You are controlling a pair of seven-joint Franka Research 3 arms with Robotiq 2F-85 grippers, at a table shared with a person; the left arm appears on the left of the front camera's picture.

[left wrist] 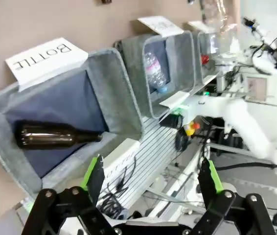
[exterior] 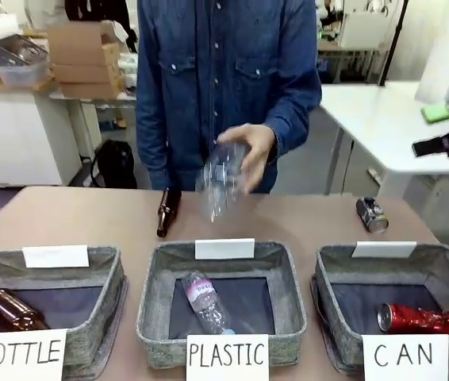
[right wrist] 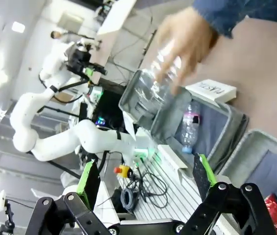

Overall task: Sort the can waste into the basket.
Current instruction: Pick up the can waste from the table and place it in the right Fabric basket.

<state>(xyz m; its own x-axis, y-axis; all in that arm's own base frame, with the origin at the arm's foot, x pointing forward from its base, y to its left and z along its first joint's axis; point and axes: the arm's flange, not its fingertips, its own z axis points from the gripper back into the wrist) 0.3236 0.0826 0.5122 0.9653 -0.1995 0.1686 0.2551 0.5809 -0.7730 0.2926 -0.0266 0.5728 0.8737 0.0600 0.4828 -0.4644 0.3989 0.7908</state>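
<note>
1. Stacked cardboard boxes (exterior: 86,51) sit on a white counter (exterior: 10,135) at ten o'clock.
2. A black bag (exterior: 115,163) sits low beside the counter.
3. A white table (exterior: 383,119) stands at two o'clock.

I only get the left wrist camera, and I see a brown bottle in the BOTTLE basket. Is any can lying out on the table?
Observer: Yes. A dark can lies on the table just behind the CAN basket, outside it.
Operator: Is the red one inside already?
Observer: Yes, the red can lies on its side in that basket.
Operator: What's the person doing?
Observer: The person's hand holds a clear plastic bottle in the air behind the PLASTIC basket.
</note>
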